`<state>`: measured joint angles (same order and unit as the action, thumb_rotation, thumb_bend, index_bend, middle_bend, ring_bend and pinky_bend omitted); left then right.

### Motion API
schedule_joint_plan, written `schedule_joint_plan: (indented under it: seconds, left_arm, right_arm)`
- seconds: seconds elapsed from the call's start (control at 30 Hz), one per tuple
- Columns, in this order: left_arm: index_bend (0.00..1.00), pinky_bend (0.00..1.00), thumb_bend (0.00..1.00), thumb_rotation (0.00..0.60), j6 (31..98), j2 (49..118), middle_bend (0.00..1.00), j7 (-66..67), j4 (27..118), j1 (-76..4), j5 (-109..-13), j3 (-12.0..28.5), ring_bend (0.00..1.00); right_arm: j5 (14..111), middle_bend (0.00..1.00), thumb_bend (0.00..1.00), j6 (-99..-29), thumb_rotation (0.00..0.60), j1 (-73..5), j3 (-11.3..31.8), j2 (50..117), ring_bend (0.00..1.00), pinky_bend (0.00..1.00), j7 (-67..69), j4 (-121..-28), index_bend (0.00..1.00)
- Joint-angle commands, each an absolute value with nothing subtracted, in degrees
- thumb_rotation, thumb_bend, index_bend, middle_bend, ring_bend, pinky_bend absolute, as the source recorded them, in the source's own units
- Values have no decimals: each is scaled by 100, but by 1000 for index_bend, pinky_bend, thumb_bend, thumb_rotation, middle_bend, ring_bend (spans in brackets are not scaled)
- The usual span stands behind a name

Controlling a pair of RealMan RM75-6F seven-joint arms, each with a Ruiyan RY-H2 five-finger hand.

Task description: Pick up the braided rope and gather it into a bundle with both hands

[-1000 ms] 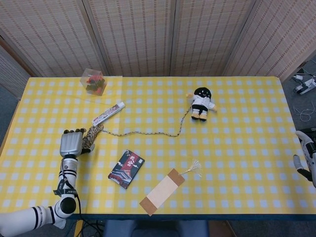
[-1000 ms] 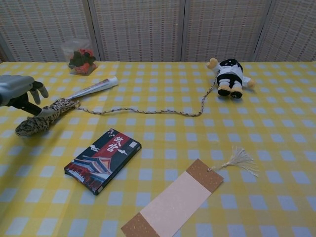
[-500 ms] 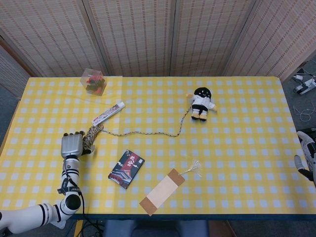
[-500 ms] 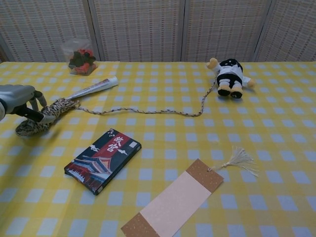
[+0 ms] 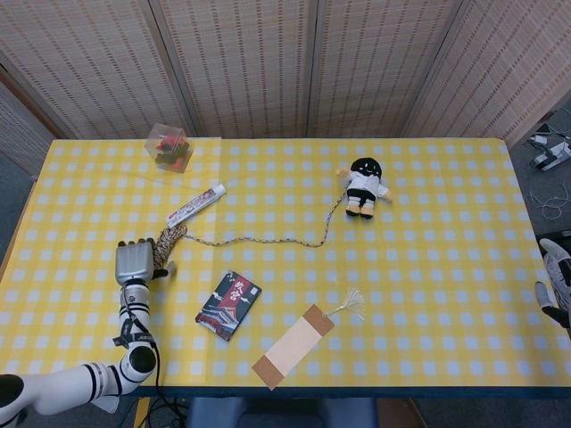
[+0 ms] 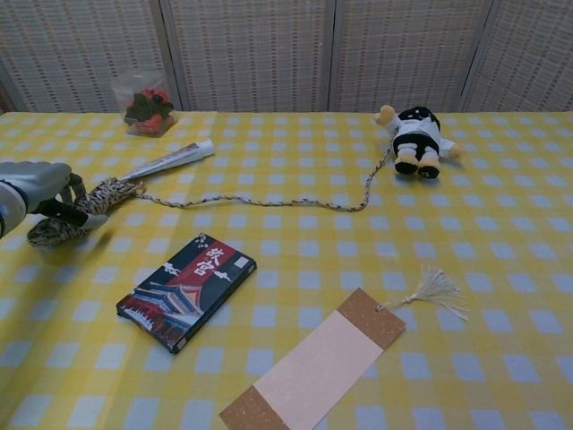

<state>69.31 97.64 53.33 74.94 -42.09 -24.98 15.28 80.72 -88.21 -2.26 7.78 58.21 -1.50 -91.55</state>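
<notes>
Rope [image 6: 260, 202] trails rightward from my left hand [image 6: 36, 190], which clasps its coiled end, toward the plush doll; my right hand [image 5: 555, 290] is idle, fingers unreadable.

We see our left hand [image 6: 34, 190] at the table's [image 6: 501, 260] left edge, its fingers closed around the bunched end of the braided rope [image 6: 85, 208]. From that bunch the rope trails right across the checked cloth and curves up to the plush doll [image 6: 414, 136]. A toothpaste tube [image 6: 168, 159] lies just behind the bunch, a clear box [image 6: 146, 106] farther back. Nearer us than the rope sit a card pack [image 6: 186, 290] and a tasselled bookmark [image 6: 331, 361].
</notes>
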Motion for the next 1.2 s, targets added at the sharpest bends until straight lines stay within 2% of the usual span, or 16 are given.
schedule_joint_plan:
  seconds: [0.03,0.23,0.43,0.73,0.9,0.97,1.1,1.2]
  left_arm:
    - [359,163,266,290,6931,9875,288,5283,7319,-4212,-2505,1531,296]
    - [402,163,266,295,6884,10040,320,5163,7009,-4200,-2557,1575,314]
    - [436,163,266,331,6875,10178,369,5067,6727,-4214,-2681,1633,342]
    - [504,163,266,350,6825,10322,474,4964,6366,-4212,-2838,1728,421]
    - [552,183,266,371,6765,10373,568,4805,6191,-4192,-2970,1790,486]
    - [575,196,266,387,6749,10384,600,4730,6131,-4185,-3043,1808,512]
    - [634,220,266,490,6679,10379,668,4453,6005,-4150,-3303,1816,565]
    - [666,224,266,526,6605,10329,705,4221,5925,-4116,-3569,1771,585]
  right_arm:
    - [8074,255,349,-8821,600,-223,777,5816,133,227,-149,-9156,195]
    - [8057,256,349,-8812,600,-216,775,5811,133,226,-163,-9167,195]
    - [8042,255,349,-8816,600,-201,773,5808,133,226,-175,-9173,194]
    - [8000,255,349,-8808,600,-183,780,5798,133,226,-166,-9171,195]
    - [7991,256,349,-8806,600,-181,786,5809,133,226,-152,-9155,195]
    - [7986,256,349,-8809,600,-176,786,5811,133,226,-149,-9151,195]
    - [7986,256,349,-8825,600,-164,787,5800,133,226,-159,-9167,195]
    - [7973,256,349,-8830,600,-159,796,5781,133,226,-173,-9194,194]
